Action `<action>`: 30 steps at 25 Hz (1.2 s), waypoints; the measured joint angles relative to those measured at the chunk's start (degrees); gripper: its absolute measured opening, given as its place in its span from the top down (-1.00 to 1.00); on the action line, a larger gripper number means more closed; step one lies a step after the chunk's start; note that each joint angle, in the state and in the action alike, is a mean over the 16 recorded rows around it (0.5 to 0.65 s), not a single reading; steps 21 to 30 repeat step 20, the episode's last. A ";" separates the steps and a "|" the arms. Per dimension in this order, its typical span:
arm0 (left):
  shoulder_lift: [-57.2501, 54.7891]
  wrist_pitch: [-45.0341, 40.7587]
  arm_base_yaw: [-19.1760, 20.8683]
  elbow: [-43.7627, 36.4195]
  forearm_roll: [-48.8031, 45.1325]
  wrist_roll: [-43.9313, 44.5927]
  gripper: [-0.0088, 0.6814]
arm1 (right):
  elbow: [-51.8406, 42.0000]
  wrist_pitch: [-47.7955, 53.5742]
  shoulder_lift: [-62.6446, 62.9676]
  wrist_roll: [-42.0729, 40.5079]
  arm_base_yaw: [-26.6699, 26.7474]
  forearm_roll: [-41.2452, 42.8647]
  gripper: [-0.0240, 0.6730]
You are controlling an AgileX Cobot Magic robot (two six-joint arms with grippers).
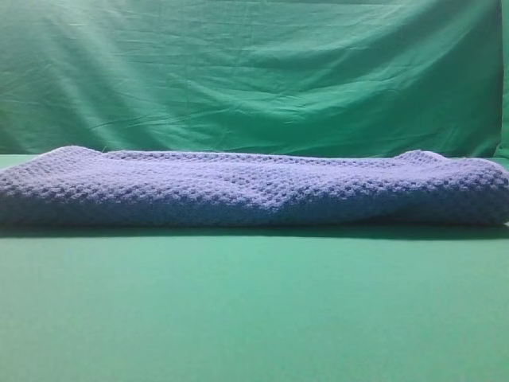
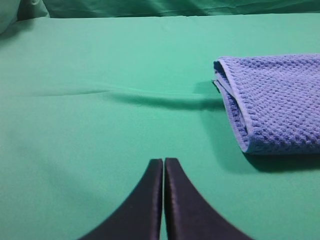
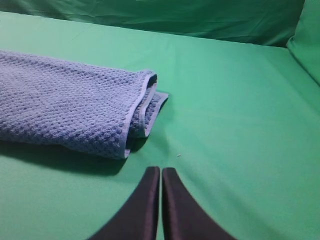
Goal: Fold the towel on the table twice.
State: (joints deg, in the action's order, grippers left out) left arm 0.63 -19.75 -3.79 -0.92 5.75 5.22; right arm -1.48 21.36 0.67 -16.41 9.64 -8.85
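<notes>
towel (image 1: 254, 187): blue-grey waffle-knit cloth, lying folded in layers as a long band across the table, pale edging showing at both ends
table (image 1: 254, 310): smooth matte green, carrying the towel
left gripper (image 2: 164, 167): jaws pressed together, holding nothing, over bare table near the towel's left end, apart from it
right gripper (image 3: 160, 175): jaws pressed together, holding nothing, just off the towel's right end
backdrop (image 1: 254, 72): wrinkled green fabric behind the table
</notes>
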 joint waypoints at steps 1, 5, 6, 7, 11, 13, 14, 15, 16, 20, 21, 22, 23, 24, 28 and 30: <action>0.00 0.00 0.00 0.00 0.00 0.00 0.97 | 0.00 0.00 0.00 0.00 -0.01 -0.01 0.93; 0.00 0.00 0.00 0.00 0.00 0.00 0.97 | 0.00 0.00 0.00 0.00 -0.01 -0.02 0.93; 0.00 0.00 0.00 0.00 0.00 0.00 0.97 | 0.00 0.00 0.00 0.00 -0.01 -0.02 0.93; 0.00 0.00 0.00 0.00 0.00 0.00 0.97 | 0.00 0.00 0.00 0.00 -0.01 -0.03 0.93; 0.00 0.00 0.00 0.00 0.00 0.00 0.97 | 0.00 0.00 0.00 0.00 -0.01 -0.04 0.93; 0.00 0.00 0.00 0.00 0.00 0.00 0.97 | 0.00 0.00 0.00 0.00 -0.01 -0.04 0.93; 0.00 0.00 0.00 0.00 0.00 0.00 0.97 | 0.00 0.00 0.00 0.00 -0.01 -0.04 0.93; 0.00 0.00 0.00 0.00 0.00 0.00 0.97 | 0.00 0.00 0.00 0.00 -0.01 -0.04 0.93; 0.00 0.00 0.00 0.00 0.00 0.00 0.97 | 0.00 0.00 0.00 0.00 -0.01 -0.04 0.93; 0.00 0.00 0.00 0.00 0.01 0.00 0.97 | 0.00 0.00 0.00 0.00 -0.01 -0.04 0.93; 0.00 0.00 0.00 0.00 0.01 0.00 0.97 | 0.00 0.00 0.00 0.00 -0.01 -0.04 0.93; 0.00 0.00 0.00 0.00 0.01 0.00 0.97 | 0.00 0.00 0.00 0.00 -0.01 -0.04 0.93; 0.00 0.00 0.00 0.00 0.01 0.00 0.97 | 0.00 0.00 0.00 0.00 -0.01 -0.04 0.93; 0.00 0.00 0.00 0.00 0.01 0.00 0.97 | 0.00 0.00 0.00 0.00 -0.01 -0.04 0.93; 0.00 0.00 0.00 0.00 0.01 0.00 0.97 | 0.00 0.00 0.00 0.00 -0.01 -0.04 0.93; 0.00 0.00 0.00 0.00 0.01 0.00 0.97 | 0.00 0.00 0.00 0.00 -0.01 -0.04 0.93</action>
